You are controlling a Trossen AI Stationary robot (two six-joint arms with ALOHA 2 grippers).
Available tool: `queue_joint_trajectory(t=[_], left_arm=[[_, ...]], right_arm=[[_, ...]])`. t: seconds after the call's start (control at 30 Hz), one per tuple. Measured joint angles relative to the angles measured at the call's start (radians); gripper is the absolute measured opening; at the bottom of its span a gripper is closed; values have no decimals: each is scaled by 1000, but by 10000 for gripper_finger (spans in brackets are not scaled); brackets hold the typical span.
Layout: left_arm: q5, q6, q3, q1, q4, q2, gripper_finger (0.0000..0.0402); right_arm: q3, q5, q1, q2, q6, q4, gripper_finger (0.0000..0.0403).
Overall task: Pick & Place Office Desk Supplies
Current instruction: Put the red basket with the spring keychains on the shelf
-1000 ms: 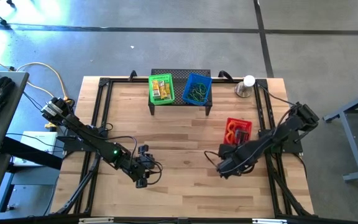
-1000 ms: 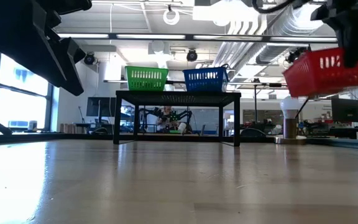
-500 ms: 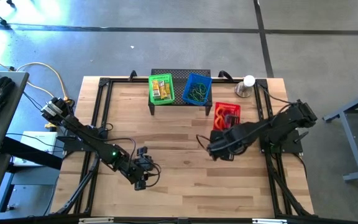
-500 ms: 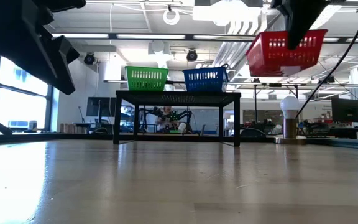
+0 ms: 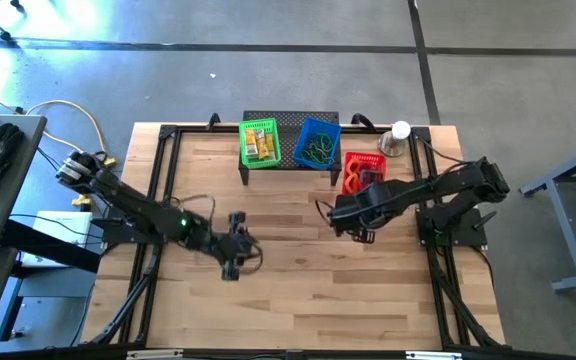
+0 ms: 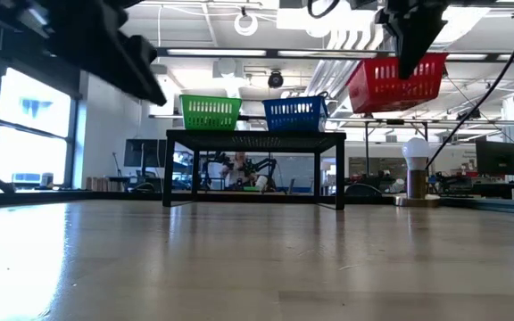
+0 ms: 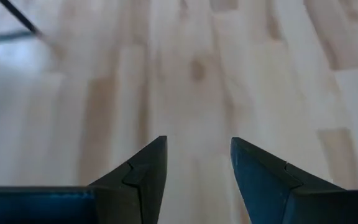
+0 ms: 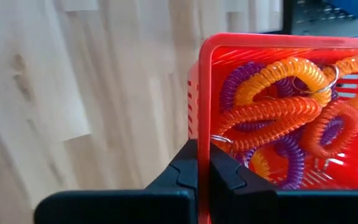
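Your right end effector [image 8: 205,165] was clamped on the red basket [image 5: 362,172] (coiled loops [image 8: 278,115] inside), carried level beside the blue basket [image 5: 317,141], long axis seemingly toward the stand [image 5: 290,127]; your left end effector [image 7: 197,163] gaped empty above the tabletop [image 5: 288,290].

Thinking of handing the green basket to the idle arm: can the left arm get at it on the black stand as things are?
Probably yes. The left gripper is open and empty over bare table; nothing lies between it and the green basket on the black stand. The right gripper holds the red basket farther right.
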Motion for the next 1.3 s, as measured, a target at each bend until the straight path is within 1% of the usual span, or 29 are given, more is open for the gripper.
queue_joint_trajectory(t=[0.1, 0.13, 0.2, 0.3, 0.43, 0.5, 0.57, 0.67, 0.8, 0.9, 1.07, 1.3], left_arm=[[26, 84, 0, 78, -18, -65, 170], [51, 108, 0, 106, -27, -88, 170], [105, 139, 0, 162, -35, -127, 170], [216, 177, 0, 243, -46, -174, 170], [354, 184, 0, 328, -58, -191, 170], [386, 180, 0, 358, -78, -190, 170], [393, 150, -2, 379, -80, -175, 170], [391, 66, -23, 391, -74, -147, 170], [391, 1, -34, 389, -67, -122, 170], [391, -46, -34, 375, -76, -126, 170], [390, -29, -33, 327, -85, -145, 170], [388, -25, -33, 312, -84, -147, 170]], right_arm=[[0, 25, -32, -5, -30, 6, 3], [0, 28, -45, -7, -42, 8, 3], [0, 29, -69, -8, -52, 9, 3], [0, 27, -103, -8, -67, 12, 3], [0, 25, -142, -8, -75, 9, 3], [0, 23, -159, -8, -85, 8, 3], [0, 20, -172, -11, -98, 11, 3], [0, 15, -186, -12, -98, 28, 3], [0, 7, -191, -12, -100, 39, 3], [0, -14, -198, -12, -128, 44, 3], [0, -40, -265, -12, -202, 68, 3], [0, -60, -364, -12, -374, 223, 3]])
